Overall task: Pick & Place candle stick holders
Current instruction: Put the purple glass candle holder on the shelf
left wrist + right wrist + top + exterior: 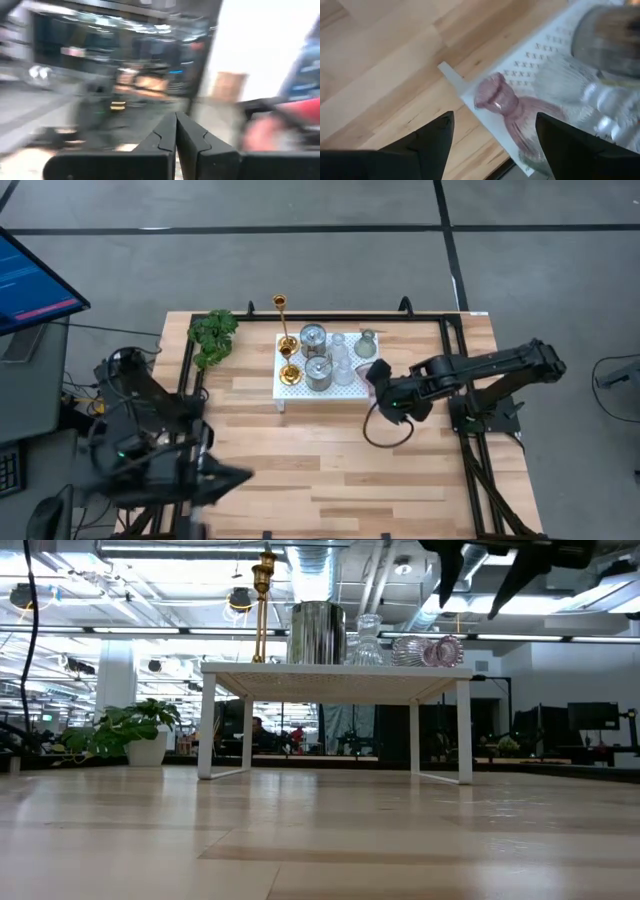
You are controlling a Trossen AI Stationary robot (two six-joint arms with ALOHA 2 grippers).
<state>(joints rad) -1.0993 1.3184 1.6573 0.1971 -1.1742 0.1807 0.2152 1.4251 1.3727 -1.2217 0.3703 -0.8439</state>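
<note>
Spread wide, the right gripper [492, 132] hangs over the pink candle stick holder [507, 107] lying at the white stand's [345, 389] right-front corner, so approach seems underway; next it must lower and close, while the left gripper [176, 131], pressed together, waits near the table's left-front corner.

One white perforated rectangular stand [345, 387] sits on the one pale wooden table [330, 470]. Two shiny gold candle stick holders show. Two silvery metal cups [316, 355] stand among them. Two clear ribbed glass holders [341, 360], one greenish glass holder [366, 343] and one pinkish glass holder [507, 107] make eight holders. One green leafy plant [213, 335] completes the count, with two dark robot arms [470, 375].
</note>
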